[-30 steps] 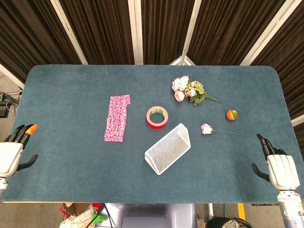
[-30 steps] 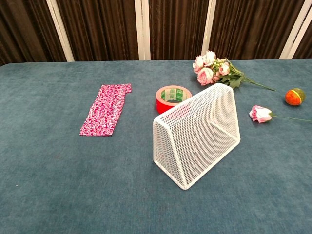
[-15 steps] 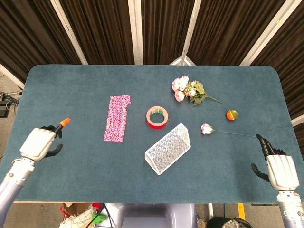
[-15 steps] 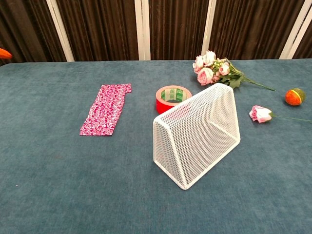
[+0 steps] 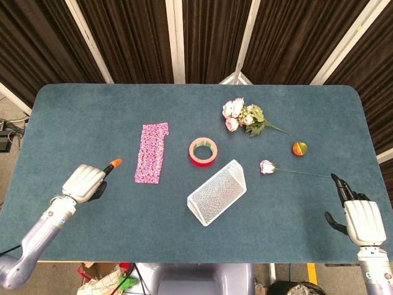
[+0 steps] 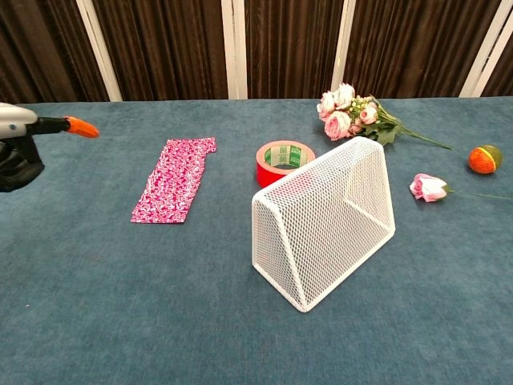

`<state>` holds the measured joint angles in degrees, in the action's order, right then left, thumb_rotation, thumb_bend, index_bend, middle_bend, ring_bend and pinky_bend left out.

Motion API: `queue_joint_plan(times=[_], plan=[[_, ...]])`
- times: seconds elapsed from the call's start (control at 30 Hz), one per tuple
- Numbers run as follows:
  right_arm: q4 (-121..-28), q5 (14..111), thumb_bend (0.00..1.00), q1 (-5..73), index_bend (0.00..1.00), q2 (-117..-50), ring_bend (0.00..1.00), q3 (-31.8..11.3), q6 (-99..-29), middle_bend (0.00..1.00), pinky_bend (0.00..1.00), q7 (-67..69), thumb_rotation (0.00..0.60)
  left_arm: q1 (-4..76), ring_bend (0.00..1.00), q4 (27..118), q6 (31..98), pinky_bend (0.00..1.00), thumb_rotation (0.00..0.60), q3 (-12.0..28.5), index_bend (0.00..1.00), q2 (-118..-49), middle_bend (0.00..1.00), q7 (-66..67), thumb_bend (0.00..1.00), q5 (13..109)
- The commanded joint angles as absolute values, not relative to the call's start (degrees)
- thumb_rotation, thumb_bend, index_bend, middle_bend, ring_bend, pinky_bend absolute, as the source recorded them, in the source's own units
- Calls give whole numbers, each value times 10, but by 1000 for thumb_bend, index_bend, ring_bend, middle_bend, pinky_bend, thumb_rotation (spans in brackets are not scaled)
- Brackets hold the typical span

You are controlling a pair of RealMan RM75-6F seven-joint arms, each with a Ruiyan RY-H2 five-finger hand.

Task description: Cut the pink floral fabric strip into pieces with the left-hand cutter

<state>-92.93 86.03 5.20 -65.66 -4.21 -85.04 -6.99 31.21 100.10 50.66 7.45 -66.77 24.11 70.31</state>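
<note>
The pink floral fabric strip [image 5: 151, 152] [image 6: 175, 179] lies flat on the blue table, left of centre. My left hand [image 5: 85, 182] [image 6: 18, 148] hovers to the left of the strip, fingers curled in, with an orange-tipped cutter [image 5: 113, 164] [image 6: 78, 127] sticking out toward the fabric. The tip is a short way off the strip's left edge. My right hand [image 5: 360, 220] rests near the table's front right corner, fingers apart and holding nothing; the chest view does not show it.
A red tape roll [image 5: 203, 151] [image 6: 283, 160] and a white mesh basket [image 5: 217, 192] [image 6: 325, 220] on its side lie right of the strip. Further right are a flower bunch [image 5: 244, 117], a single rose [image 5: 268, 166] and a small orange ball [image 5: 299, 148].
My left hand has swung in from the table's left edge toward the fabric strip, bringing the orange tip close to it. The right hand has stayed put.
</note>
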Motion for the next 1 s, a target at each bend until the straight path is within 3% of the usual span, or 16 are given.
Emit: queue_joint_plan(times=[0.03,0.47,1.0], plan=[[-929,860,291,53,0,-657,451,-42,-850,217,456,-71,600,346,697,994,480,655,600,75,0,-696,826,288,863,650],[-927,857,292,54,0,-660,450,-42,-847,217,456,-75,600,415,704,958,444,658,600,42,0,-765,827,374,889,518],[-926,857,292,53,0,-659,450,-44,-849,217,456,-71,600,470,709,955,471,668,600,10,0,-805,828,437,904,434]])
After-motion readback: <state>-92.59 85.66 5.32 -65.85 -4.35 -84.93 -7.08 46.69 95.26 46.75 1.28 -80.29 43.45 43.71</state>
